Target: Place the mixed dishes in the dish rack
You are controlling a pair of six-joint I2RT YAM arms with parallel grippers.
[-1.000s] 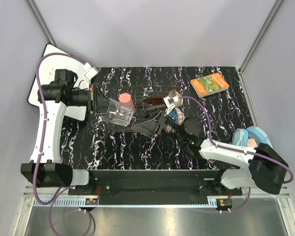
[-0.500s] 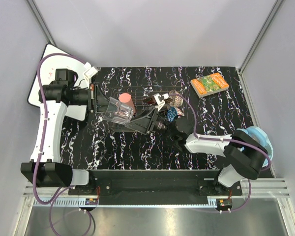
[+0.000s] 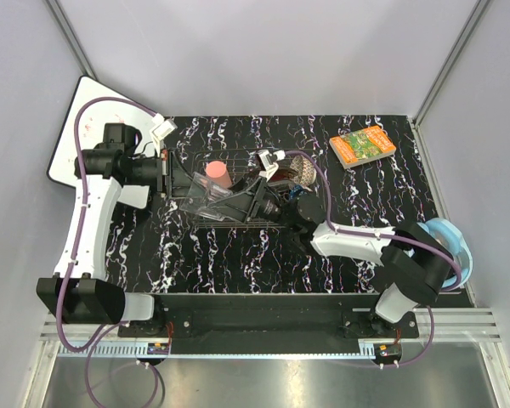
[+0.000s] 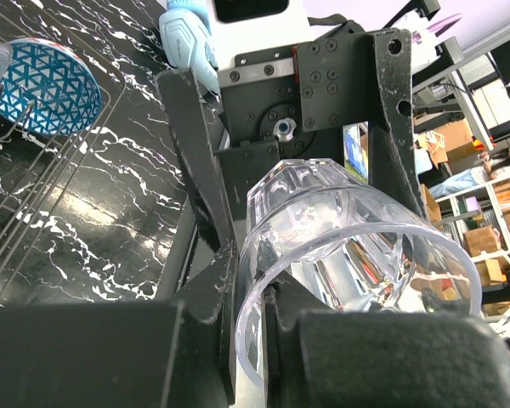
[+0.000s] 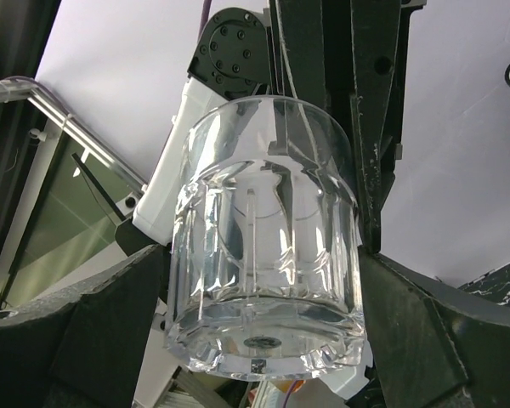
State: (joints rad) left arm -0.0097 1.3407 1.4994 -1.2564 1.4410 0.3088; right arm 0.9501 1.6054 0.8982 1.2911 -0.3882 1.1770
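My left gripper [image 3: 189, 187] is shut on the rim of the small clear glass [image 3: 209, 200] and holds it on its side over the dish rack [image 3: 242, 160]. In the left wrist view one finger is inside the rim and one outside [image 4: 251, 340]. My right gripper [image 3: 231, 202] is open, its fingers close on either side of the glass's base [image 5: 263, 340]. The pink cup [image 3: 218, 172] lies in the rack behind the glass. The tan-red bowl [image 3: 303, 170] is at the rack's right end. The blue patterned bowl [image 4: 47, 85] lies by the rack wires [image 4: 34, 212].
An orange-green book [image 3: 362, 144] lies at the back right. A white flat board [image 3: 85, 110] sticks out at the far left behind my left arm. A light blue round thing [image 3: 455, 242] sits at the right edge by my right arm's base.
My right arm has swung left, away from the blue bowl, and its fingers now flank the glass's base. My left gripper has carried the glass a little to the right over the rack.
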